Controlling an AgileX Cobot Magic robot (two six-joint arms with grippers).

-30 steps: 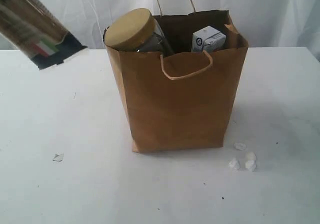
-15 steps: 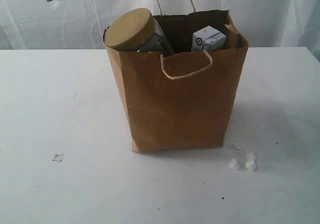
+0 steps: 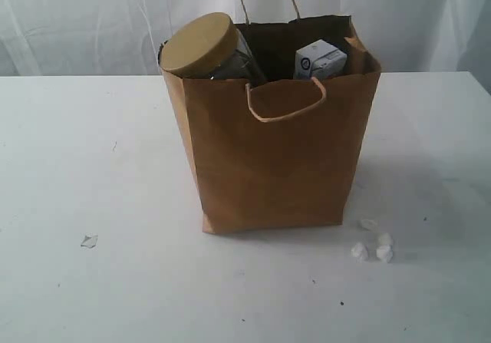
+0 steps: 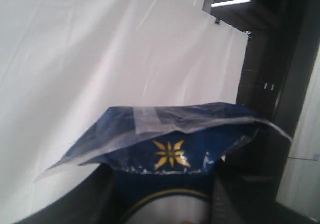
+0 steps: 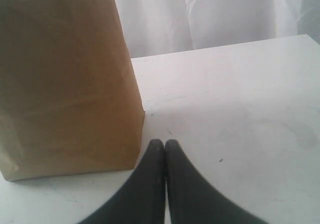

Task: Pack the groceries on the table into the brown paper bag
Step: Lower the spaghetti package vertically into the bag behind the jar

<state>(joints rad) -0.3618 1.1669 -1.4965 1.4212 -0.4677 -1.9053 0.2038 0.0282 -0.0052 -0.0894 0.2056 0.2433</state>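
Spaghetti packet sits clamped in my left pincer; my right pincer is closed tight, brown paper bag just beside.

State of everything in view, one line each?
Paper bag: upright, open at the top.
Jar: lid on, tilted inside bag, poking above the rim.
White-blue packet: inside bag, top showing.
Spaghetti packet: clamped in left gripper, not in bag.
Right gripper: shut, empty, near bag.
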